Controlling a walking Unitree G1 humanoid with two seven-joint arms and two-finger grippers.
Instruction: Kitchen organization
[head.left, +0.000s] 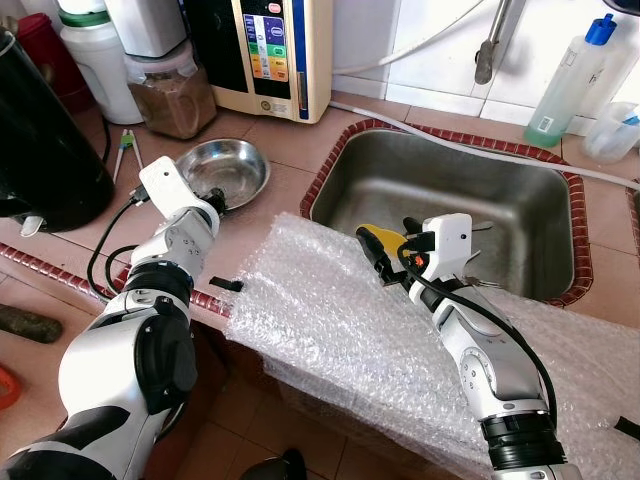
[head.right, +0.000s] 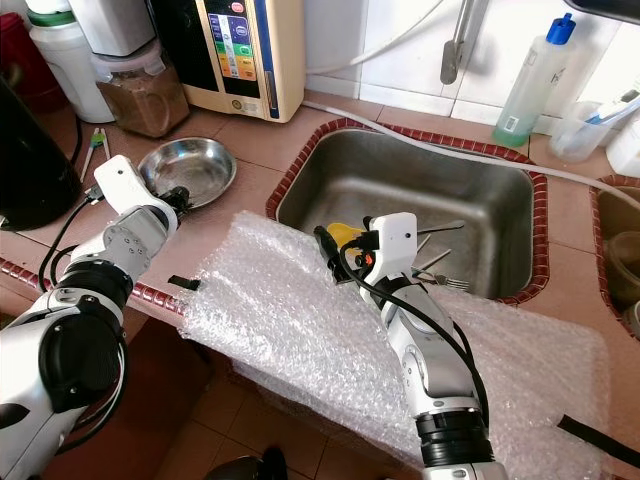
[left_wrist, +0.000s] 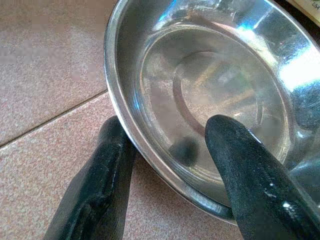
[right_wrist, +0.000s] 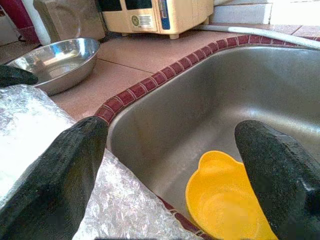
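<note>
I see the tiled tabletop (head.left: 290, 140) running under everything, with the steel sink (head.left: 450, 185) set into it, bordered by red tile. A big sheet of bubble wrap (head.left: 330, 320) drapes over the tabletop's front edge, just beside the sink's near-left corner.

Behind, against the wall: a cream appliance (head.left: 275, 55) with coloured buttons, a jar of brown powder (head.left: 170, 90) to its left, a white jug (head.left: 95, 55) further left, and a black rounded vessel (head.left: 45, 140) at the far left. A clear bottle with blue cap (head.left: 580, 75) stands behind the sink's right side.

Steel bowl (head.left: 228, 172): upright on the tabletop, left of the sink, apart from the bubble wrap. My left gripper (left_wrist: 170, 180) straddles its near rim, one finger (left_wrist: 250, 170) inside the bowl, the other outside against the tile; fingers spread, with the rim between them (contact pressure not readable from the wrist view).

My right gripper (right_wrist: 170, 170) hovers over the sink's near-left corner, fingers wide apart and holding nothing. Below, between them, a yellow cup (right_wrist: 225, 200) lies in the sink near that wall. Some cutlery (head.right: 440, 265) rests in the basin beyond.
</note>
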